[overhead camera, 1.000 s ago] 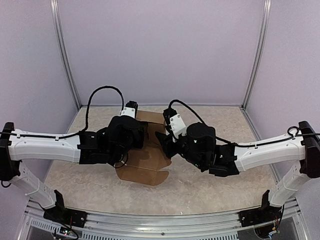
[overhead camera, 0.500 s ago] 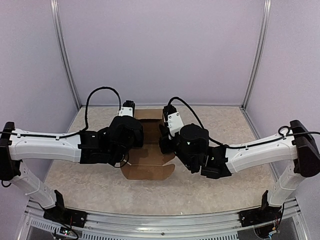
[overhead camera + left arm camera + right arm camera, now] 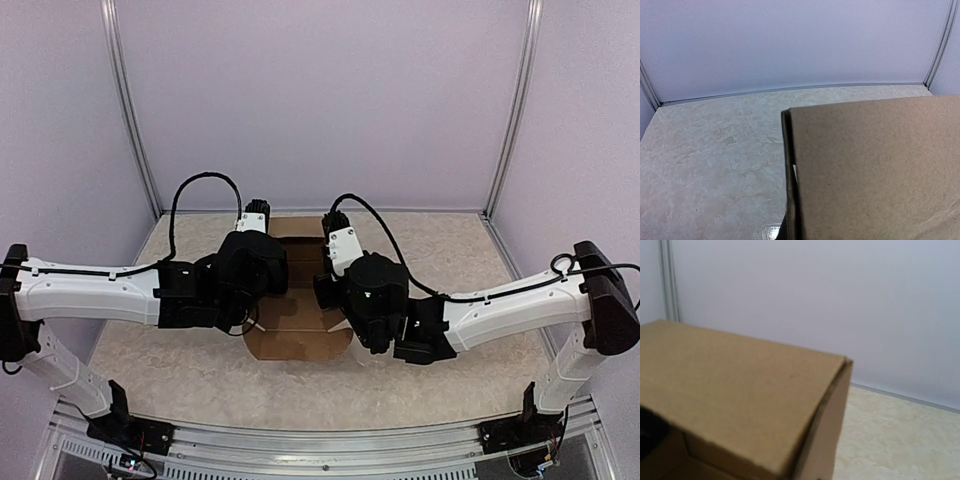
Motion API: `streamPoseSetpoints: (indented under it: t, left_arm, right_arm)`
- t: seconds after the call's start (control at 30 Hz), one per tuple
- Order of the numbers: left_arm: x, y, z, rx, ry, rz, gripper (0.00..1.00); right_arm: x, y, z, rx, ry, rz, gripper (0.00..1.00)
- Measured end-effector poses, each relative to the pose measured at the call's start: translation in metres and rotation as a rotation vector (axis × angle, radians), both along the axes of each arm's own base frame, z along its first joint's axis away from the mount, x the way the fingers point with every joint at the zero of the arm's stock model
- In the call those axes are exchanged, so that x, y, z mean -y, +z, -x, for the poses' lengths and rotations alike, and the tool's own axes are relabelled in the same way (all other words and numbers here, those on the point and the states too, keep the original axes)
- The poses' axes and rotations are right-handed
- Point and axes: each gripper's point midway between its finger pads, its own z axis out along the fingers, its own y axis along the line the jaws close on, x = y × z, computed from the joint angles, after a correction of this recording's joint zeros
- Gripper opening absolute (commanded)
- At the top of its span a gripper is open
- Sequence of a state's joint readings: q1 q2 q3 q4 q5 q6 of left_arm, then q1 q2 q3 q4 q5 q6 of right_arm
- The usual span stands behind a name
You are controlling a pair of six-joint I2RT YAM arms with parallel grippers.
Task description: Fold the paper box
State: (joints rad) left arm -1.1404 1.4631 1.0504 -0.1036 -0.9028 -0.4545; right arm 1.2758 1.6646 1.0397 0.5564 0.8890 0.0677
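- At the 9 o'clock side of the paper box [image 3: 298, 338], the left gripper [image 3: 268, 272] had its fingers hidden under the wrist. The jaws were fully closed. In the left wrist view a wall edge ran straight down toward where the fingers sit, so it was probably pinching that wall.
- At the box's 3 o'clock side was the right gripper [image 3: 335, 288]. Its fingers showed in no view, so I couldn't tell how far apart they were or whether they held anything. Its wrist view gave a brown box corner close up, with an open hollow beneath and the wall and table beyond.
- The box sat in the middle of the table [image 3: 470, 250], between both wrists and partly formed. Its walls were raised, one flap lay flat toward 6 o'clock, and another panel showed at 12 o'clock.
- Handling, as a judgement: it looked like light, thin cardboard, stiff across the panels but bending readily at the creases. The flaps were likely springy, the matte surface was not slippery, and a hard squeeze would dent it.
- Best hold, as a judgement: a wall's top edge near a corner, or a flap's free edge away from its crease. One arm would brace while the other folds.
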Motion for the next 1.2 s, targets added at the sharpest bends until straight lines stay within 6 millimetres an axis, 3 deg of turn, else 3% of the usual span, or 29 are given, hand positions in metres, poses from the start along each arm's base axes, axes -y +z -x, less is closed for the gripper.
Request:
streamPoseSetpoints:
  t: [0.13,0.57,0.73,0.97,1.2]
  left_arm:
    - [0.004,-0.001,0.003,-0.008,-0.022,-0.001,0.28]
    - [0.022,-0.008,0.016,-0.039,-0.12,-0.014,0.55]
    - [0.027,-0.01,0.019,-0.046,-0.158,-0.017,0.7]
    - [0.025,-0.007,0.034,-0.049,-0.264,0.01,0.8]
    - [0.033,-0.008,0.057,-0.091,-0.436,0.037,0.81]
  right_arm:
    - [0.002,0.002,-0.001,0.009,-0.017,0.006,0.0]
    - [0.003,0.0,-0.005,0.052,-0.06,0.066,0.0]
    - [0.005,0.0,-0.01,0.055,-0.06,0.073,0.0]
    - [0.003,-0.014,-0.024,0.032,-0.013,0.131,0.0]
    - [0.015,-0.047,-0.054,-0.054,0.052,0.18,0.0]
